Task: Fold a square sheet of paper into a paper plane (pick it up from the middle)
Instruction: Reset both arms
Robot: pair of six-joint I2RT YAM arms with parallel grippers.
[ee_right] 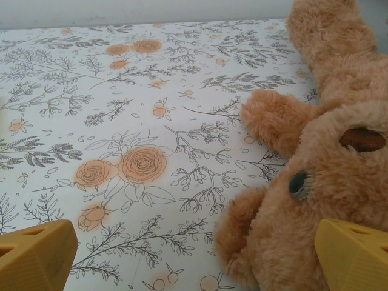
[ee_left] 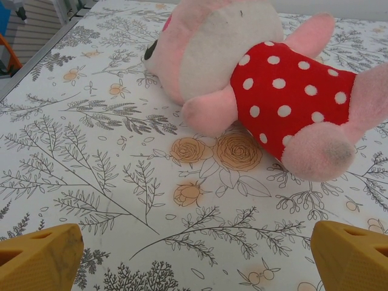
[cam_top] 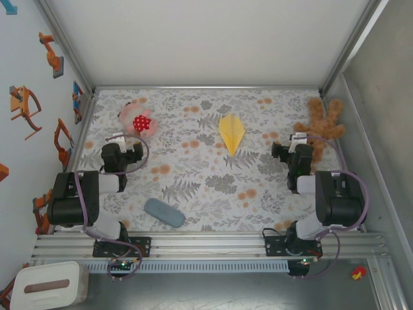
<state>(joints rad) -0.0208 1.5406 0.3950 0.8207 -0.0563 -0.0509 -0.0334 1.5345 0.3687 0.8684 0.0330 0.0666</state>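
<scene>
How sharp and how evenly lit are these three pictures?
Top external view: soft even light, faint shadows, paper plane clear. Left wrist view: pink plush toy sharp, no glare. Right wrist view: brown teddy bear and floral tablecloth sharp, no glare.

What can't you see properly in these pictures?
- Top view: the slim yellow paper plane is too small to show its creases.
- Left wrist view: the top edge cuts off the pink plush toy in a red spotted dress.
- Right wrist view: the fluffy brown teddy bear runs off the right edge.
</scene>
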